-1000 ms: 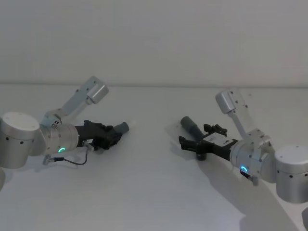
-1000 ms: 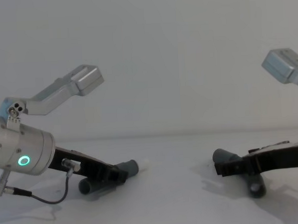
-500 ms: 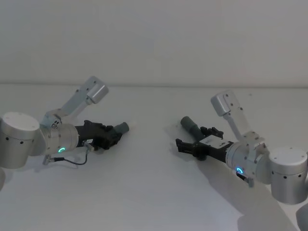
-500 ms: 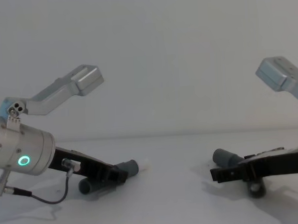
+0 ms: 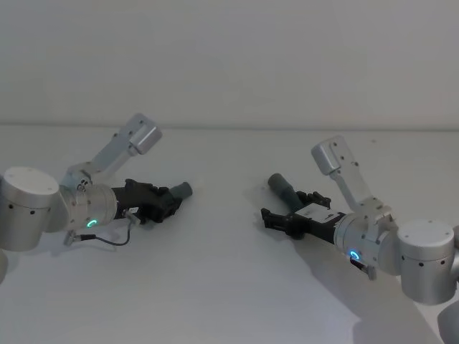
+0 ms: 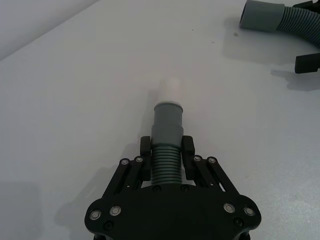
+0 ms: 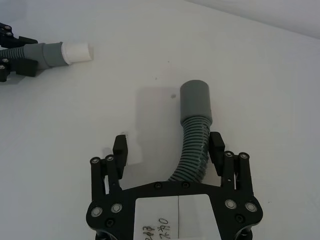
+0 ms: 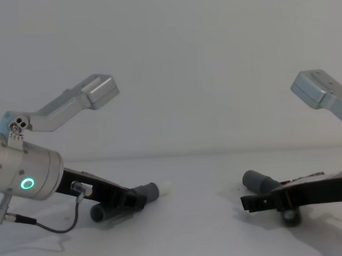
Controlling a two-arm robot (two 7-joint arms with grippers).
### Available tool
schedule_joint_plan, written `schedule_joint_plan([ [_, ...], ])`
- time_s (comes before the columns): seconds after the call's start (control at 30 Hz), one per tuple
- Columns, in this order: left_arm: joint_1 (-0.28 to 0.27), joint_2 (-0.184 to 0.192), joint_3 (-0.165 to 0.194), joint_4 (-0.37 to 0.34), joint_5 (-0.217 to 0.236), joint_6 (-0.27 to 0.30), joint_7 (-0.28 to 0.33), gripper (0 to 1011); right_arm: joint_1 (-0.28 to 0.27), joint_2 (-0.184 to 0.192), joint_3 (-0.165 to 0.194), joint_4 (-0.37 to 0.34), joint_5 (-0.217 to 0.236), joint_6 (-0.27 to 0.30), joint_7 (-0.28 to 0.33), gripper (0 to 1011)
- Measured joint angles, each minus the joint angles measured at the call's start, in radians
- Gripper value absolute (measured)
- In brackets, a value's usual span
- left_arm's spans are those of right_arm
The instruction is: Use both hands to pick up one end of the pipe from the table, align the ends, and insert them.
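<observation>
- Starting with the white-tipped piece (image 6: 167, 122): its ribbed stretch (image 6: 166, 165) is squeezed between the jaws of the left gripper (image 6: 166, 146), which are closed snug on it. The smooth collar and white tip (image 6: 172, 90) poke straight out ahead of the fingertips. Makes sense to me, since grabbing behind the collar leaves the mating end free.
- Can't tell if that piece is off the table (image 6: 75, 75) or resting on it. In the chest view its back end hangs low behind the jaws, close to the surface.
- The socket piece (image 5: 282, 186) lies on the table with its ribbed part (image 7: 192, 150) running between the jaws of the right gripper (image 7: 168, 148). Those are spread wide and holding nothing. The ribs hug one finger (image 7: 216, 146), and there's a big gap to the other.
- Its socket (image 7: 196, 100) sticks out past the fingertips. Same idea I guess: clamp the ribs, keep the open mouth clear.
- The two mating ends are well apart, both angled toward the space between the arms, which should be handy for lining up.
- My read: the step in hand is the right-side grasp. The off-centre ribs could get shoved sideways as the jaws close, and the curve might let the piece roll.
</observation>
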Motion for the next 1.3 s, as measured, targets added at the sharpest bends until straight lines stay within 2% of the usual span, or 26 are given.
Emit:
schedule_joint_plan([
  [0.1, 0.000, 0.000, 0.000, 0.000, 0.000, 0.000, 0.000, 352, 0.000, -0.001, 0.000, 0.001, -0.001, 0.000, 0.000, 888],
  [0.27, 0.000, 0.000, 0.000, 0.000, 0.000, 0.000, 0.000, 352, 0.001, -0.003, 0.001, 0.003, -0.002, 0.000, 0.001, 803],
  [0.37, 0.000, 0.000, 0.000, 0.000, 0.000, 0.000, 0.000, 352, 0.001, -0.003, 0.001, 0.004, -0.002, 0.000, 0.002, 672],
  [0.5, 0.000, 0.000, 0.000, 0.000, 0.000, 0.000, 0.000, 352, 0.002, -0.004, 0.001, 0.005, -0.003, 0.001, 0.002, 572],
  [0.73, 0.000, 0.000, 0.000, 0.000, 0.000, 0.000, 0.000, 352, 0.002, -0.004, 0.001, 0.006, -0.004, 0.001, 0.002, 329],
  [0.83, 0.000, 0.000, 0.000, 0.000, 0.000, 0.000, 0.000, 352, 0.002, -0.004, 0.001, 0.006, -0.004, 0.001, 0.002, 289],
  [1.3, 0.000, 0.000, 0.001, -0.001, 0.002, -0.001, 0.000, 352, -0.001, -0.005, 0.002, 0.004, -0.005, -0.003, 0.003, 289],
])
